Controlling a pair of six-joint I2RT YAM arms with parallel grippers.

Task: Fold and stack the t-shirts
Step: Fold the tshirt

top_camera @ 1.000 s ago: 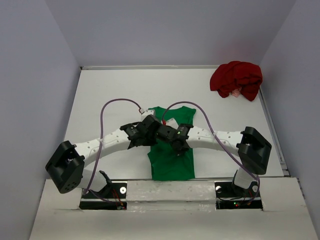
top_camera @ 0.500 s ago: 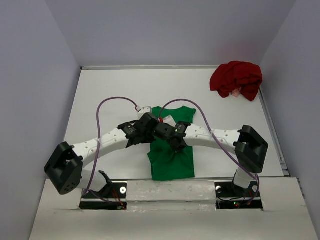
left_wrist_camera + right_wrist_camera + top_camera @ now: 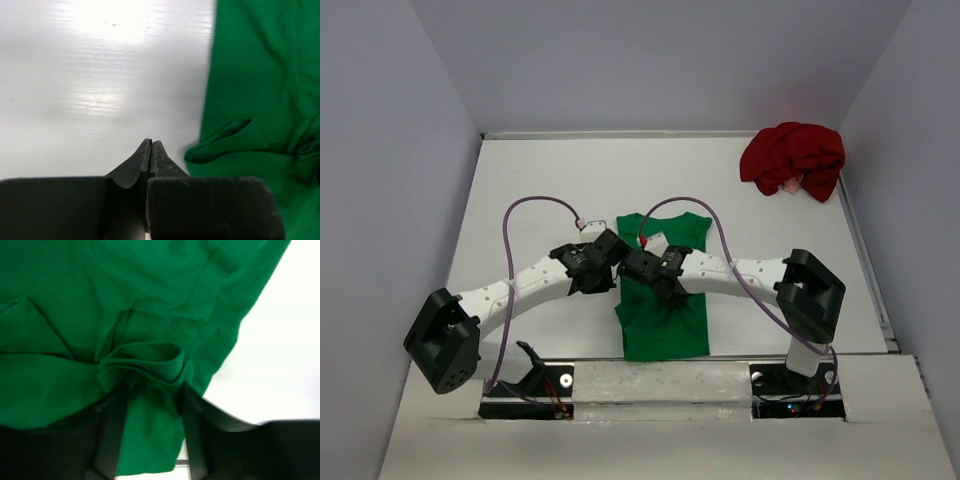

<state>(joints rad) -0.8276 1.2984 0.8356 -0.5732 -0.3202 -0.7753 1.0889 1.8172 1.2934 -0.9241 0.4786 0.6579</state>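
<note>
The left gripper is now seen drawn back off the cloth: its two fingers are pressed flat together with nothing between them, and only bare table lies ahead of the tips, while the edge of the green t-shirt runs just to the right of them, close but not touched. A second ago that same pincer was placed over the shirt's left border, so a hold there is judged to have been given up. On the other side, the right gripper is found with its fingers parted where they were nearly closed a moment back. A bunched pleat of green cloth is left standing just ahead of the tips, still creased as if pinched, and flat cloth is spread between and beneath the fingers. No squeeze on it can be made out, so the pleat is taken as released. In the overhead view the green shirt is laid as a narrow strip directly under this pincer, sleeves tucked inward. The dark red t-shirt is left crumpled well beyond and to the right of both pincers, untouched. One lengthwise fold is therefore judged set down; cross folds and stacking are not yet done.
</note>
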